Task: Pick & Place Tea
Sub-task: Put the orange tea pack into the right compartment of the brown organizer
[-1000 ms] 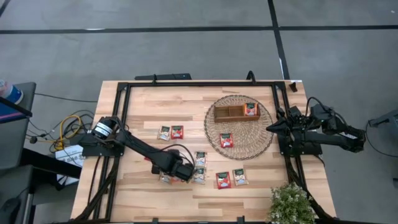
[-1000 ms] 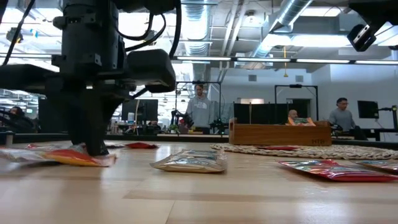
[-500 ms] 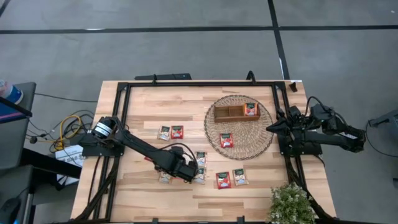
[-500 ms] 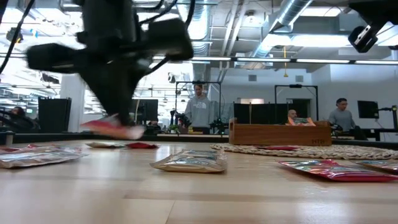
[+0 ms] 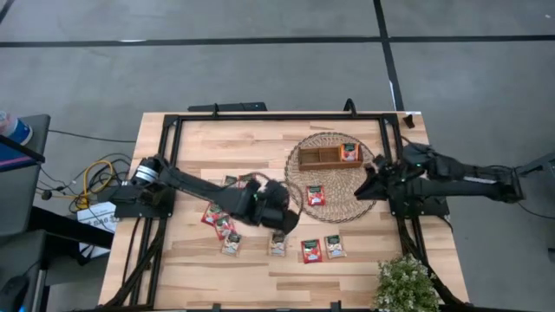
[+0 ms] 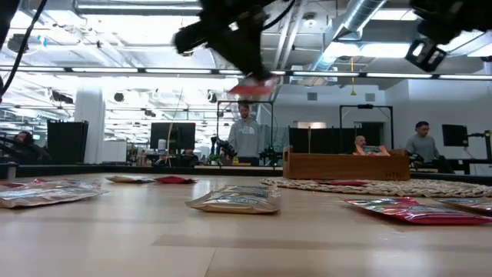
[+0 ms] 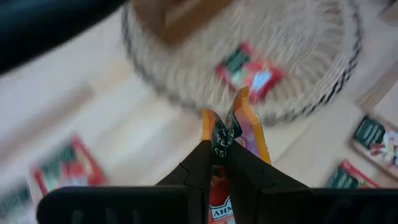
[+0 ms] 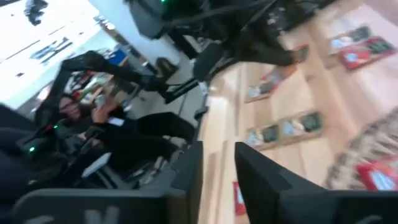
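The wooden table fills the middle of the high view. Right of centre lies the wicker mat, carrying the wooden tray. At centre, the left gripper pinches a red tea sachet aloft. At the mat's right edge, the right gripper shows fingers apart.

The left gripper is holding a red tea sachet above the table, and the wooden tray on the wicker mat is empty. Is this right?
Not entirely. The left gripper does hold a red tea sachet aloft, but the high view shows the wooden tray already has one sachet in its end compartment.
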Action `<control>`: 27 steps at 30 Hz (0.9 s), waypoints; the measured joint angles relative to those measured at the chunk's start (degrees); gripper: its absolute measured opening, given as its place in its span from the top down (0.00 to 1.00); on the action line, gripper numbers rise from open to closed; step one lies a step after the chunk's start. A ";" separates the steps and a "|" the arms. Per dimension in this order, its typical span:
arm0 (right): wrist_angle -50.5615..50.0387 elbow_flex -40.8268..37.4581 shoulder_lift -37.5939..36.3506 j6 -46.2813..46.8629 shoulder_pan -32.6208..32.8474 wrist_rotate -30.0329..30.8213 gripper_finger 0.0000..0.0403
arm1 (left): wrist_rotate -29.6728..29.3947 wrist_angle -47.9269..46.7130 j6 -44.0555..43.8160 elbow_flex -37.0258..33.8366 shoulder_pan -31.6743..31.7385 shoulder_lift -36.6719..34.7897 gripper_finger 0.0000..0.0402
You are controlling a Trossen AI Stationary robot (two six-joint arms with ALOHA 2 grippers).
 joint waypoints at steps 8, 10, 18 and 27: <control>13.56 0.02 9.94 4.20 -0.02 -3.49 0.65 | -1.20 12.17 26.71 0.64 4.41 -0.09 0.93; 15.17 0.02 12.21 4.44 -0.15 -3.17 0.64 | -1.20 13.72 30.89 0.64 5.36 -0.09 0.93; 16.20 3.14 21.34 -0.89 -2.32 0.03 0.65 | 0.49 22.17 44.04 0.62 7.42 -0.09 0.93; 13.92 9.37 31.05 -7.80 -5.20 1.68 0.72 | 0.49 22.12 48.50 0.62 7.50 -0.09 0.93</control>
